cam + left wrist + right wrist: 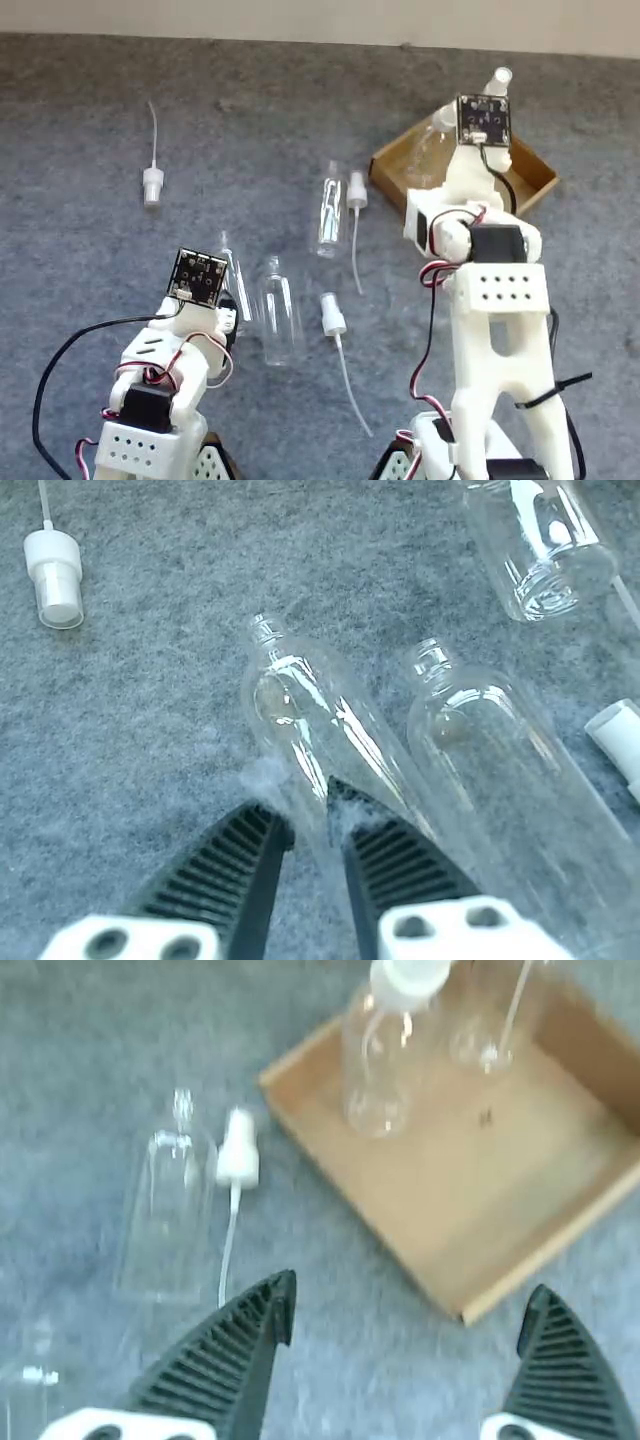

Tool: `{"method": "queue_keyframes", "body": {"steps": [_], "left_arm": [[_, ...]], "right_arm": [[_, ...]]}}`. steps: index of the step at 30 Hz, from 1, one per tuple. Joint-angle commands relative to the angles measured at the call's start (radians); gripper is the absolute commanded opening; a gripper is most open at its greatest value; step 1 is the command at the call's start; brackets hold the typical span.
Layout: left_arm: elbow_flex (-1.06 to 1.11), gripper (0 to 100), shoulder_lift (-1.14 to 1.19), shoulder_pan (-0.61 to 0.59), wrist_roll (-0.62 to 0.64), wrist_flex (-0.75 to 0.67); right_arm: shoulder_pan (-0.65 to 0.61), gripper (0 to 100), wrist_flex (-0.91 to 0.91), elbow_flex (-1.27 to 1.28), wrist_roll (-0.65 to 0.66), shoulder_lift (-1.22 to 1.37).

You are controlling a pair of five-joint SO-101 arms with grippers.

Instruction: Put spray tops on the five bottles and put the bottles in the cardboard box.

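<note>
Nearest me, my left gripper (pixel 308 805) sits at the near end of a slender clear bottle (pixel 310 715) lying on the mat; I cannot tell whether it has hold. Just right lie a wider bottle (pixel 490 750) and a loose spray top (pixel 333 318). Farther off, a third bottle (pixel 328 210) lies beside another spray top (pixel 357 192), with one more top (pixel 152 185) far left.

My right gripper (pixel 412 1290) hangs wide open over the near edge of the cardboard box (pixel 500 1190), which holds a capped bottle (pixel 385 1050) and a second boxed bottle (pixel 480 1030).

I judge the third bottle is not in hand. Next it needs a firm grasp, then a top's tube threaded into the neck.

The grey felt mat (pixel 80 120) runs to a pale wall (pixel 300 18) beyond.
</note>
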Motion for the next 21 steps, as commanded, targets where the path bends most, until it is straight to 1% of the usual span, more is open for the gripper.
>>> {"method": "queue_keyframes", "body": {"steps": [1, 4, 8, 10, 13, 15, 21], "left_arm": [[0.022, 1, -0.015, -0.007, -0.012, -0.005], [0.019, 1, -0.015, -0.067, -0.012, -0.006], [0.001, 1, -0.015, -0.134, -0.012, -0.006], [-0.001, 1, -0.015, -0.151, -0.012, -0.006], [-0.012, 1, -0.015, -0.166, -0.012, -0.005], [-0.012, 1, -0.015, -0.171, -0.012, -0.005], [-0.01, 1, -0.015, -0.168, -0.012, -0.005]], "right_arm": [[-0.025, 31.7, 0.096, -0.007, 0.014, -0.056], [-0.087, 31.7, 0.16, -0.007, 0.014, -0.062], [-0.168, 31.3, 0.182, -0.008, 0.014, -0.058], [-0.199, 27.0, 0.179, -0.013, 0.012, -0.056], [-0.232, 16.6, 0.179, -0.019, 0.011, -0.056], [-0.266, 13.2, 0.171, -0.041, 0.012, -0.054], [-0.349, 16.8, 0.171, -0.165, 0.006, 0.056]]}}
